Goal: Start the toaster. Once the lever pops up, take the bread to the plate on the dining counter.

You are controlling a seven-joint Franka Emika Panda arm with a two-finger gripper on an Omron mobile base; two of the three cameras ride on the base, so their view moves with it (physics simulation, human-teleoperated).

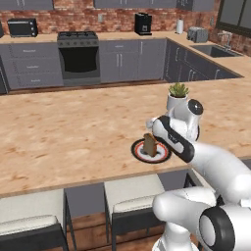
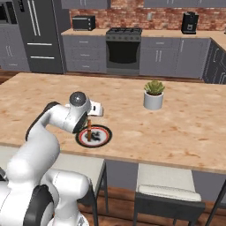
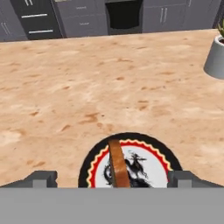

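We find the bread [image 1: 150,145] standing on edge on the plate [image 1: 139,152], which lies on the dining table [image 1: 73,132] near its front edge, above the stools [image 1: 132,196]. The gripper [image 3: 112,177] sits just over the plate with its jaws spread wide, one fingertip to each side of the slice and neither touching it; nothing is held. The toaster [image 1: 197,34] stands far off on the back table by the sink [image 1: 215,50]. A potted plant [image 2: 153,94] stands apart from the plate. We judge the delivery done; only withdrawal of the arm appears to be left.
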